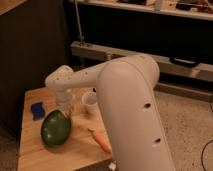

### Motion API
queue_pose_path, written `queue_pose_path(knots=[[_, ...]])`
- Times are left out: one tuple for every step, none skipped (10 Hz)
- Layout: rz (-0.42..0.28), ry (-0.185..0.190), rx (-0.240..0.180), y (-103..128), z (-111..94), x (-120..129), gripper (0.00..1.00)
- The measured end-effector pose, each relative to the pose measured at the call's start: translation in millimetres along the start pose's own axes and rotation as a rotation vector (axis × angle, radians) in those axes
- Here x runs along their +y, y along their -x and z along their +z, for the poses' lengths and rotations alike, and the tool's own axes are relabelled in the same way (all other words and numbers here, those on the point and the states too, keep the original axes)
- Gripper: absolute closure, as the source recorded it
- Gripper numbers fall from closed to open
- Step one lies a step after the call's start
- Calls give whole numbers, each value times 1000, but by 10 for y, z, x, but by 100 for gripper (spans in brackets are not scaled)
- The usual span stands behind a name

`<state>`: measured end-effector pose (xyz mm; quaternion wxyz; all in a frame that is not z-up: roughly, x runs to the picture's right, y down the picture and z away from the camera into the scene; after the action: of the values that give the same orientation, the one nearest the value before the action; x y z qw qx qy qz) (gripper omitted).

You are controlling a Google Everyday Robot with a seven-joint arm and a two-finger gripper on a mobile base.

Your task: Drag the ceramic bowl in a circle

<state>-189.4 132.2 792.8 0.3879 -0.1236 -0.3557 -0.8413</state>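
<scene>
The ceramic bowl (55, 128) is a wide, shallow, glossy dark-green dish held over the left part of the small wooden table (35, 155). My white arm reaches in from the right and bends down to the gripper (65, 111), which sits at the bowl's upper right rim. The bulky arm link covers the right side of the table.
A small translucent white cup (90, 103) stands just right of the gripper. A blue block (36, 110) lies at the table's left edge, above the bowl. An orange carrot (102, 141) lies right of the bowl. A dark cabinet and a metal rail stand behind.
</scene>
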Motion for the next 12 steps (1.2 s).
queue_pose_path(knots=[[40,1,-8,153,41,199,100],[75,-1,-14,299,79,375,100],[101,-2,-21,430,119,505,100],[105,-2,-31,602,170,629,100],[87,-3,-33,680,186,638,100],[55,-4,-35,748,194,581,100],[22,-2,-43,805,201,476,100],[-22,-3,-45,855,218,298,100],[-51,-1,-52,910,235,150,100],[-108,0,-58,989,267,-163,100],[-168,0,-63,1027,304,-472,100],[-214,-2,-67,1018,329,-708,100]])
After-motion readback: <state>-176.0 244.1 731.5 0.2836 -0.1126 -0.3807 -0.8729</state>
